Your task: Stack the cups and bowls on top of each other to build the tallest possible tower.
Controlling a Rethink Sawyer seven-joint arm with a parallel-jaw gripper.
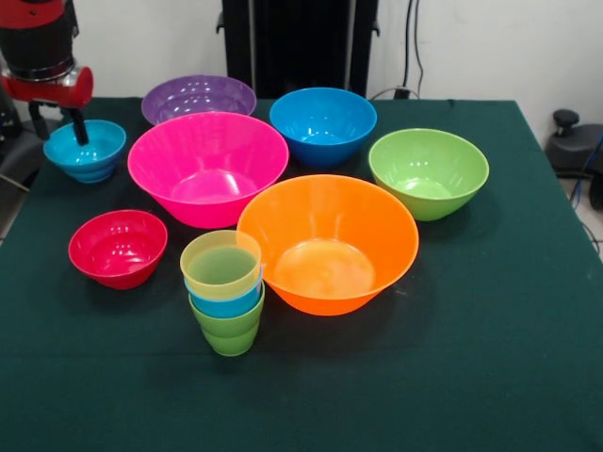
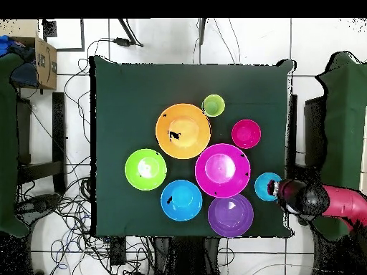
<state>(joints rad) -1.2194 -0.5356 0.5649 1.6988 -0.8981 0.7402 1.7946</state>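
Observation:
The tower point(image 1: 224, 292) stands at the front of the table: green cup lowest, blue in the middle, yellow point(image 1: 221, 264) on top. It also shows in the overhead view point(image 2: 213, 105). Seven bowls sit upright and separate: orange point(image 1: 328, 243), pink point(image 1: 207, 168), purple point(image 1: 198, 97), blue point(image 1: 322, 125), green point(image 1: 429, 172), red point(image 1: 118, 248) and teal point(image 1: 85, 151). My gripper point(image 1: 58, 132) is low at the teal bowl, open. One finger point(image 1: 77, 127) is inside the bowl and the other stands outside its rim. In the overhead view my gripper point(image 2: 274, 190) is at the teal bowl's point(image 2: 265, 185) edge.
The dark green table point(image 1: 490, 339) ends close beside the teal bowl. The pink and purple bowls stand right next to the teal one. A black joystick-like device point(image 1: 565, 122) sits off the table at the right.

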